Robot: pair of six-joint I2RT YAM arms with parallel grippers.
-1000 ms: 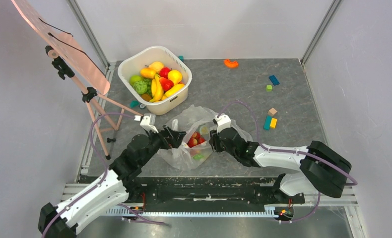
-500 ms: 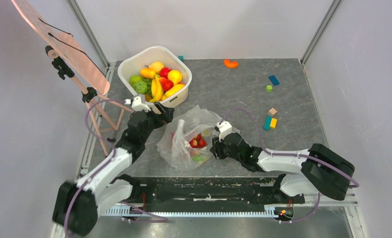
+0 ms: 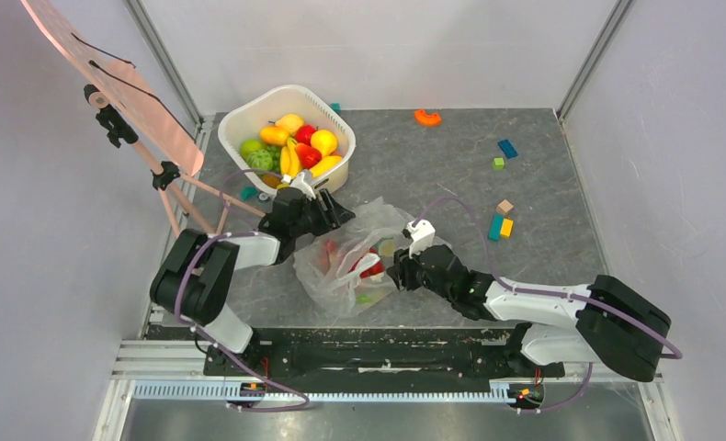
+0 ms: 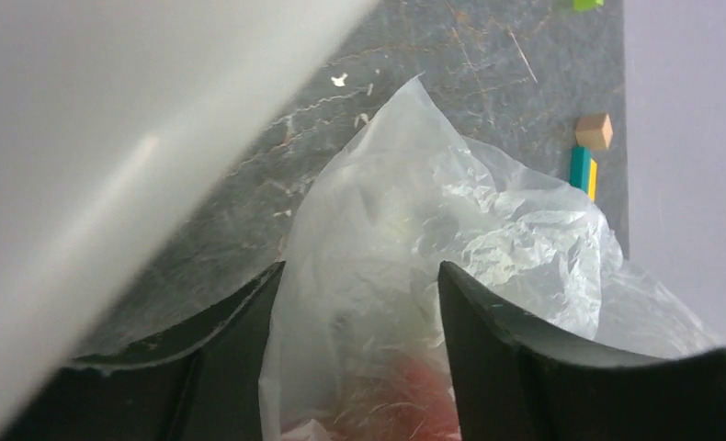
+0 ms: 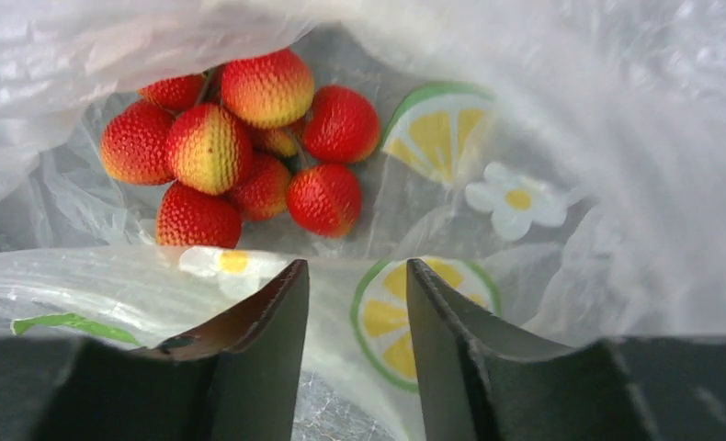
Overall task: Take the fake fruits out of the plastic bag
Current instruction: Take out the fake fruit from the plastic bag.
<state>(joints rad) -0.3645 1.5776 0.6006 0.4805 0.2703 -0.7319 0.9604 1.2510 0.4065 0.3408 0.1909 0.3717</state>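
Note:
The clear plastic bag (image 3: 345,257) lies crumpled in front of the white tub (image 3: 240,115). A bunch of small red fake fruits (image 5: 240,147) sits inside it, seen red through the film from above (image 3: 368,267). My left gripper (image 3: 337,215) is at the bag's far left edge, between tub and bag. It is open, with a bulge of the bag (image 4: 414,230) between its fingers (image 4: 235,344). My right gripper (image 3: 398,274) is at the bag's mouth on the right, open. The bag's printed film (image 5: 378,303) lies across the gap between its fingers (image 5: 267,322).
The tub holds a banana bunch (image 3: 290,163), green fruit and other fruits; its wall fills the upper left of the left wrist view (image 4: 111,138). Toy blocks lie at the right (image 3: 500,227) (image 3: 507,148), an orange piece (image 3: 426,117) at the back. An easel (image 3: 130,101) stands left.
My left gripper swung from the bag's left side up toward the tub, then right to the bag's far edge, its jaws narrowing. The right gripper shifted slightly nearer and the bag was pulled a little.

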